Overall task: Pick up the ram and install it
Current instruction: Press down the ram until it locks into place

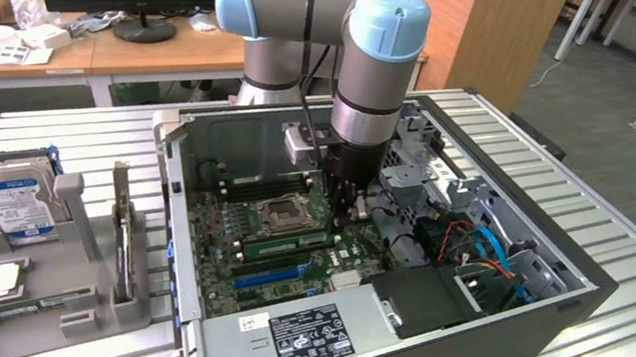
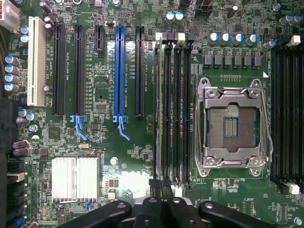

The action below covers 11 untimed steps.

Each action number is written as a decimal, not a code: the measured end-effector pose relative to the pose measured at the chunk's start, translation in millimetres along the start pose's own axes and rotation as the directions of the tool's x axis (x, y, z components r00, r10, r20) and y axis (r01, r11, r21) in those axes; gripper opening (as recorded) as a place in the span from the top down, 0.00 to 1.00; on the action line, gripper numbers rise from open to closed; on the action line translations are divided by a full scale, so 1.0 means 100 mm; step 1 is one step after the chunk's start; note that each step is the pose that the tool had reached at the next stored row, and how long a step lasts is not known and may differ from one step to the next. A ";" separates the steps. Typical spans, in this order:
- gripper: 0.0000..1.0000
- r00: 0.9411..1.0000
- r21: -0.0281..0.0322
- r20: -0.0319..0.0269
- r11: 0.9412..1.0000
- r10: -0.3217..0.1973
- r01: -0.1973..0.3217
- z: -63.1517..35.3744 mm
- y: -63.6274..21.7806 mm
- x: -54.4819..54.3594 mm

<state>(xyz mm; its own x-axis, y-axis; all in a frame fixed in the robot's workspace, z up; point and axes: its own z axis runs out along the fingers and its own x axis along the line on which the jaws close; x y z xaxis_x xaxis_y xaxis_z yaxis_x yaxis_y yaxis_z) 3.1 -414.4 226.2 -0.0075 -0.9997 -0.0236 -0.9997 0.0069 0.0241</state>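
The ram (image 1: 283, 244) is a thin green stick standing edge-on in the memory slot farthest from the CPU socket (image 1: 277, 211), inside the open computer case. In the wrist view the ram (image 2: 159, 118) runs as a narrow pale line beside the other black memory slots (image 2: 176, 109). My gripper (image 1: 354, 215) hangs straight down over the end of the stick toward the exterior view's right. Its black fingertips (image 2: 155, 183) are drawn together, so my gripper (image 2: 160, 184) is shut right at that end of the ram. Whether they press on it I cannot tell.
A long blue expansion slot (image 2: 118, 71) and black slots lie beside the memory bank, with a silver heatsink (image 2: 76, 178) near them. Cables and a drive cage (image 1: 474, 241) crowd the case's right. A hard drive (image 1: 13, 195) stands in a grey holder (image 1: 50, 297) outside the case.
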 end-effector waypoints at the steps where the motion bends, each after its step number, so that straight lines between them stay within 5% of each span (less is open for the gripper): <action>1: 0.89 1.000 0.000 0.000 1.000 0.000 0.000 0.000 0.000 0.00; 11: 0.89 1.000 0.000 0.000 1.000 0.000 0.000 0.010 0.000 0.00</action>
<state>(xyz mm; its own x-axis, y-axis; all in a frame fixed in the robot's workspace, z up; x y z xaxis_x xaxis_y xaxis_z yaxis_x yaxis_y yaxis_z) 3.1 -414.5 225.2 -0.0075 -0.9997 -0.0237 -0.9997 0.0069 0.0241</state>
